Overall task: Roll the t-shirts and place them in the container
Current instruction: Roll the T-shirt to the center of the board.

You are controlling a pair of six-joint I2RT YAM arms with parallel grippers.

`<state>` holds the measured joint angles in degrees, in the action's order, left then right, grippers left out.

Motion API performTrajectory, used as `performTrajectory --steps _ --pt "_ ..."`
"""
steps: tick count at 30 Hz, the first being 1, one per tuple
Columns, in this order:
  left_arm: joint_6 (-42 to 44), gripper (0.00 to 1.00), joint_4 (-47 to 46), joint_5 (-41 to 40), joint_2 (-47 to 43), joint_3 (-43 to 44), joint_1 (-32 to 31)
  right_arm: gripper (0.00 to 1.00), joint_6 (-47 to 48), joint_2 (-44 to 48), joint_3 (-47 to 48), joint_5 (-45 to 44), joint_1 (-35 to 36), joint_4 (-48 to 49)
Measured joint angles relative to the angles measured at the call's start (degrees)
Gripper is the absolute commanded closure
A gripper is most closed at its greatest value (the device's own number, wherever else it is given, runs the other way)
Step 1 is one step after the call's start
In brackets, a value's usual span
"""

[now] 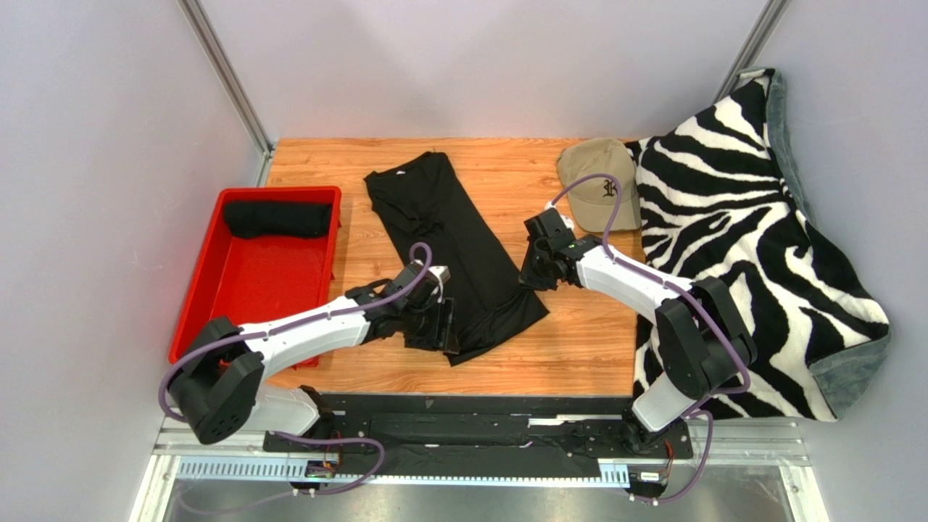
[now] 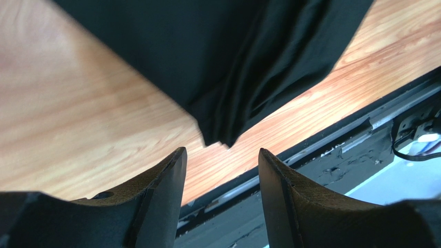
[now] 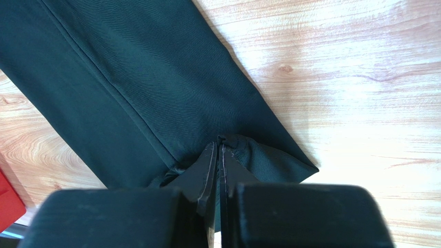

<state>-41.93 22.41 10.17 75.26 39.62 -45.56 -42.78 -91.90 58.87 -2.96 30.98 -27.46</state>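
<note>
Right gripper (image 3: 220, 149) has its fingers pressed together, pinching the black t-shirt (image 1: 452, 245) at its right edge near the hem. Left gripper (image 2: 222, 152) is spread and holds nothing, with the hem corner just beyond its tips. The shirt lies folded narrow at mid-frame on the wooden table (image 1: 588, 337), collar upper left, hem lower right. Both arms reach inward, low

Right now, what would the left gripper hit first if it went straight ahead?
Most likely the black t-shirt: its corner lies just ahead of the open left gripper, though depth is unclear.
</note>
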Motion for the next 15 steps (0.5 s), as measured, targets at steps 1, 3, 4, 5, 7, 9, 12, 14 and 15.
performTrajectory --steps 1,3,4,5,7,9,12,14,15 --pt "0.7 0.38 0.0 -0.4 0.8 1.0 -0.5 0.96 0.0 0.0 0.0 0.0 0.0 0.0" --pt "2.4 0.38 0.1 -1.4 2.6 3.0 -1.3 0.96 0.0 0.0 0.0 0.0 0.0 0.1" --pt "3.3 0.39 0.1 -1.9 3.2 3.7 -1.7 0.96 0.0 0.0 0.0 0.0 0.0 0.2" --pt "4.0 0.39 0.2 -2.3 3.6 4.2 -2.0 0.96 0.0 0.0 0.0 0.0 0.0 0.3" --pt "5.3 0.4 0.6 -3.0 4.5 4.9 -2.4 0.96 0.0 0.0 0.0 0.0 0.0 0.4" --pt "6.7 0.4 1.1 -3.5 5.7 5.7 -2.5 0.96 0.0 0.0 0.0 0.0 0.0 0.4" --pt "8.2 0.41 2.0 -3.9 7.6 6.7 -2.8 0.96 0.0 0.0 0.0 0.0 0.0 0.4" --pt "9.2 0.43 2.3 -3.8 8.8 7.2 -2.8 0.96 0.0 0.0 0.0 0.0 0.0 0.4" --pt "9.6 0.43 2.6 -3.8 9.3 7.6 -2.9 0.96 0.0 0.0 0.0 0.0 0.0 0.4"
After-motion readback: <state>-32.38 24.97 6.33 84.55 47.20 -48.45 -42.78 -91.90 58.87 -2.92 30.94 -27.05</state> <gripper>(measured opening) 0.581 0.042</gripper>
